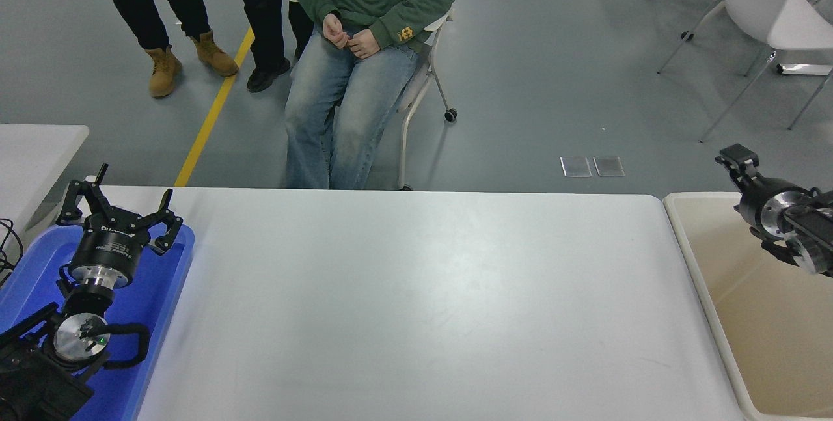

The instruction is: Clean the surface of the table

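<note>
A blue tray is sitting under the left gripper, fingers spread. The right gripper, finger state unclear, is hovering over a beige bin beside the table surface.

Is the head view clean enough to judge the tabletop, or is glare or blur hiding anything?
Head view: sharp overall; soft, diffuse sheen across the middle of the table surface, no hard glare, faint scuff marks readable. Left claw over the blue tray is crisp. Right claw above the beige bin is slightly blurred and cut by the frame edge.
</note>
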`<state>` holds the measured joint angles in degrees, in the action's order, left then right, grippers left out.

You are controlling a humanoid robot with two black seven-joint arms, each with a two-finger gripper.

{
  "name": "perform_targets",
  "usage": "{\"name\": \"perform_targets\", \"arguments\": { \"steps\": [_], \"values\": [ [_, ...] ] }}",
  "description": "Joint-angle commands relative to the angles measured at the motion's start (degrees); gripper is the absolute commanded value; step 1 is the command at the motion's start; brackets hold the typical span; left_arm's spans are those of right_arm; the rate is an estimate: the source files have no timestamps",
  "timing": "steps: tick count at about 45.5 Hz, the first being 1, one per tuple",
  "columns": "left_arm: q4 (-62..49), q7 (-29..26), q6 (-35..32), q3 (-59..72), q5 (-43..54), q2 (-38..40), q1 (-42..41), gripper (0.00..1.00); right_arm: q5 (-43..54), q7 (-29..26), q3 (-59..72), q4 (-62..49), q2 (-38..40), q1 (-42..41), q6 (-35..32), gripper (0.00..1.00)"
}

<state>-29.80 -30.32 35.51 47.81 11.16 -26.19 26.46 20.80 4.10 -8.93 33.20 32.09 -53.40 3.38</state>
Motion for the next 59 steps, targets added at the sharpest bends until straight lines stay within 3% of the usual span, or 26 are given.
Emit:
{"name": "perform_targets", "arguments": {
  "steps": [1,23,37,59],
  "values": [
    [0.00,0.00,0.00,0.00,0.00,0.00,0.00,1.00,-0.50,0.38,-6.96,7.74,-0.44,1.27,-0.04,1.00],
    [0.00,0.00,0.09,0.09,0.00,0.00,-0.09,1.00,-22.12,0.47,-15.59,10.66,-6.07,6.73,-0.13,1.00],
    [0.00,0.00,0.09,0.00,0.00,0.00,-0.09,1.00,-26.25,1.34,-23.67,13.74,-9.06,10.59,-6.19,1.00],
    [0.00,0.00,0.09,0.09,0.00,0.00,-0.09,1.00,-37.59,2.75,-27.19,14.27,-14.16,14.02,-9.18,1.00]
  ]
}}
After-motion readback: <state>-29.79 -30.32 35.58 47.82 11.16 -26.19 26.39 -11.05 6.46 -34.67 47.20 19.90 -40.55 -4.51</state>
